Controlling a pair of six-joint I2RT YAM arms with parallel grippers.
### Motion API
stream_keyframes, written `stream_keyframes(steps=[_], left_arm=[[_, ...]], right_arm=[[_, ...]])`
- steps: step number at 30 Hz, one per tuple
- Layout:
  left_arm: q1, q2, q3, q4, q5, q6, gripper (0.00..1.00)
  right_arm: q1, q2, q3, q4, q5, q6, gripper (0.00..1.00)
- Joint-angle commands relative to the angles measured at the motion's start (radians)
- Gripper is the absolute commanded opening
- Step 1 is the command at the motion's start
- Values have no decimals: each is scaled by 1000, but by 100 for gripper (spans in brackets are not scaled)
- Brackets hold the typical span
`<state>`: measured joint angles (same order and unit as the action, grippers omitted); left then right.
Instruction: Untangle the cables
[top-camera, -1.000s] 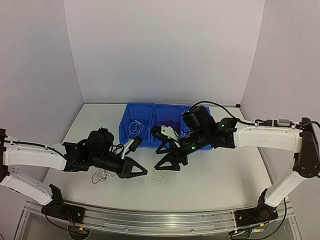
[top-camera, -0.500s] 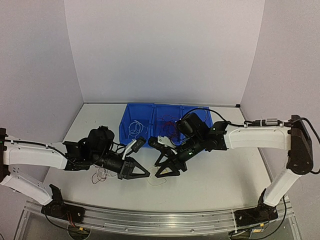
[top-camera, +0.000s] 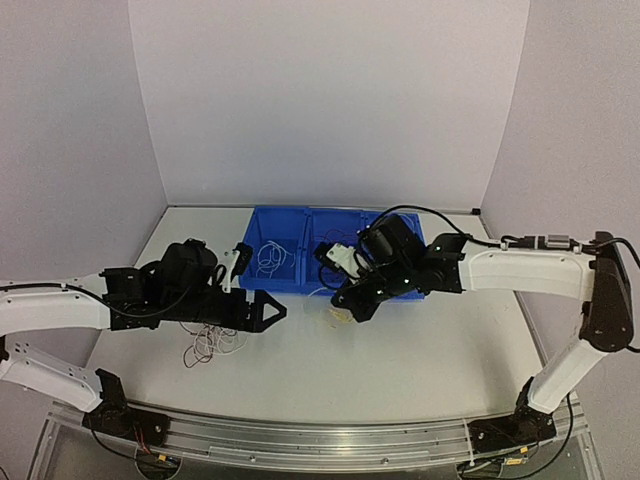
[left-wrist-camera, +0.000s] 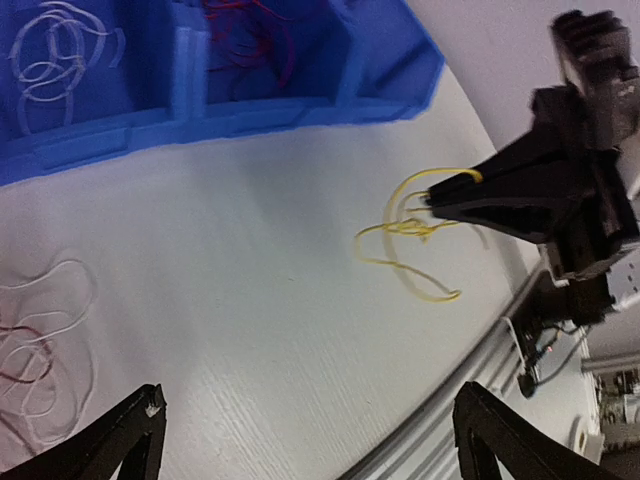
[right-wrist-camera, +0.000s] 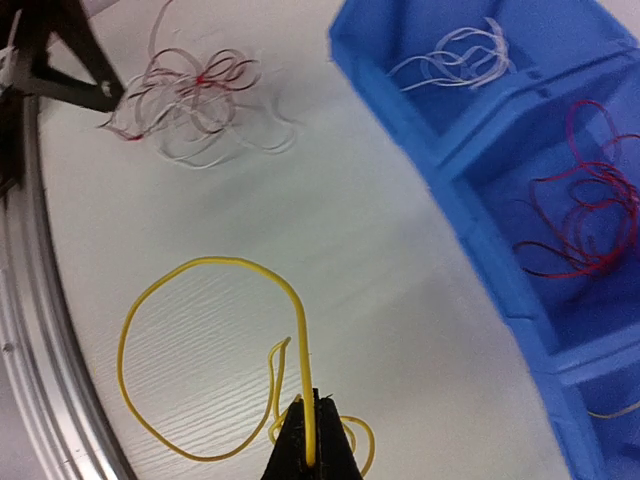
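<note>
a metal rail (top-camera: 300, 440) edges the near side of a white table (top-camera: 430, 360). beyond it a loose tangle of white and red cables (right-wrist-camera: 190, 100) lies flat on the tabletop below the left arm. farther back, blue bins (left-wrist-camera: 250, 115) hold white cables (left-wrist-camera: 50, 60) in the left compartment and red cables (right-wrist-camera: 575, 215) in the next. pale lilac walls (top-camera: 320, 100) close the scene. the left gripper (left-wrist-camera: 310, 400) hovers high beside the tangle, fingers spread wide, empty. the right gripper (right-wrist-camera: 310, 420), reaching in before the bins, pinches a yellow cable (left-wrist-camera: 415, 228), its loops hanging clear of the tangle.
</note>
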<state>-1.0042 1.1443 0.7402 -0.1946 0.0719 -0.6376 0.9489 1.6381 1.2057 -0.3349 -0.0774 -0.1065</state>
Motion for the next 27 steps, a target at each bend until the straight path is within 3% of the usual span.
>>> stream_keyframes(steps=[1,8,13,22,23,27], left_arm=[[2,-22,92,-427,-417,-284,100],[58,12,99,-652,-493,-498,100],[218,-3,44,-615,-409,-448,100],[269,30,6,-478,-307,-331,100],[275,46,10,-484,-304,-332,100],[281,119,15,-449,-282,-300,100]], right_arm=[[-71,-114,42,-2,413,149,0],[-303,-86,120,-17,493,307,0],[-369,70,267,-27,518,328,0],[-415,301,447,-104,561,390,0],[-415,307,451,-108,556,394,4],[-415,287,440,-120,530,399,51]])
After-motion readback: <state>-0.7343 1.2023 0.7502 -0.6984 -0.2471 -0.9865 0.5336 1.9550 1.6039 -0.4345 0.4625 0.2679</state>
